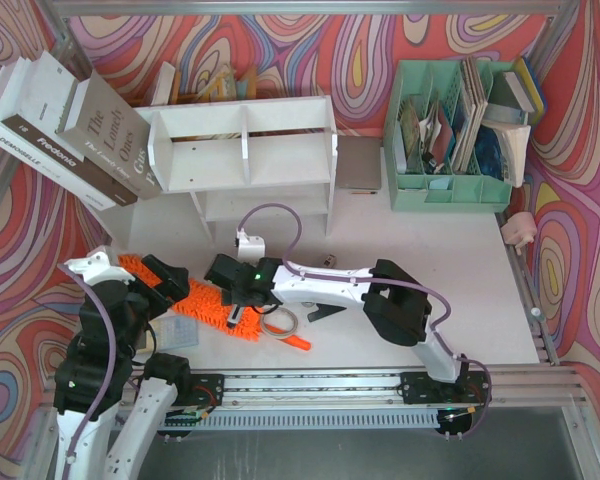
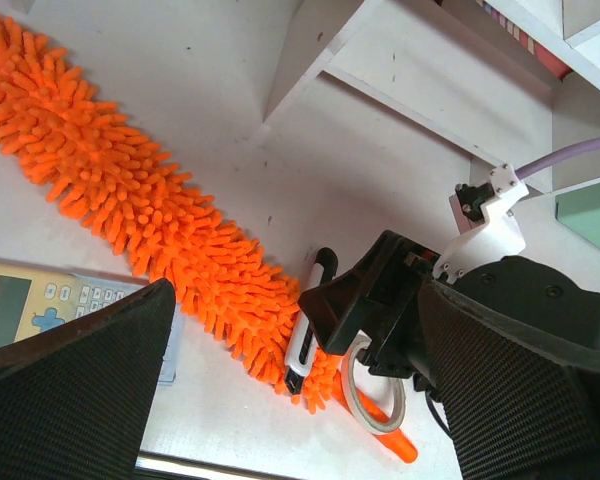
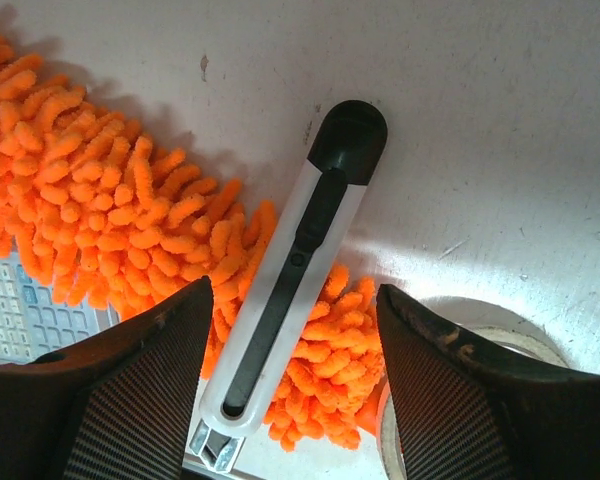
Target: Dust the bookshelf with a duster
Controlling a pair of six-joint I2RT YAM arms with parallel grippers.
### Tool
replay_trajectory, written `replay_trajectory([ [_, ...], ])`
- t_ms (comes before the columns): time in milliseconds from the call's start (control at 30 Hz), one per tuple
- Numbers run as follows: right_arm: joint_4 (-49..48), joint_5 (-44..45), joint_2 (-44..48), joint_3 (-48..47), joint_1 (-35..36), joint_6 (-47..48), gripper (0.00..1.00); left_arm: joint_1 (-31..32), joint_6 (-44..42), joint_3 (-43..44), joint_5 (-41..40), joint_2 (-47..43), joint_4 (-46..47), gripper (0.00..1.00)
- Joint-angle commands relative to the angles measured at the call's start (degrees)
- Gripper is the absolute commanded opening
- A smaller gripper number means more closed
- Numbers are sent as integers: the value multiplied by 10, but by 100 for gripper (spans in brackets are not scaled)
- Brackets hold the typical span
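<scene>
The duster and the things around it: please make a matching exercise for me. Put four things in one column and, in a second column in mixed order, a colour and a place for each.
Column one:
1. duster
2. bookshelf
3. box cutter
4. slotted organizer

Column two:
a. mint green, at the far right
b. white and black, lying partly over shaggy strands
c. white, standing at the back
d. bright orange, lying flat at the front

Pairs: 1-d, 2-c, 3-b, 4-a.
</scene>
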State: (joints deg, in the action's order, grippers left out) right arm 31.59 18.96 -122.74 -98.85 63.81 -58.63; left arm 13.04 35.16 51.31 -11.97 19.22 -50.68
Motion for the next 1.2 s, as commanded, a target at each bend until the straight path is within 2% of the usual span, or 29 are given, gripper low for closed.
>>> replay_trajectory([
  [0, 41, 9, -22, -33, 3, -21, 62, 0, -2, -3, 7, 0, 0, 98],
  [433, 54, 5, -56, -56, 3, -26, 51, -6, -3, -4, 15, 1, 2, 98],
  [633, 55, 6, -58, -57, 3, -27, 49, -8, -4, -5, 19, 3, 3, 98],
  [833, 57, 14, -54, -54, 3, -31, 41, -8, -4, -5, 20, 4, 3, 98],
  [1167, 52, 38, -30, -37, 3, -39, 37, -9, -3, -5, 20, 5, 3, 98],
])
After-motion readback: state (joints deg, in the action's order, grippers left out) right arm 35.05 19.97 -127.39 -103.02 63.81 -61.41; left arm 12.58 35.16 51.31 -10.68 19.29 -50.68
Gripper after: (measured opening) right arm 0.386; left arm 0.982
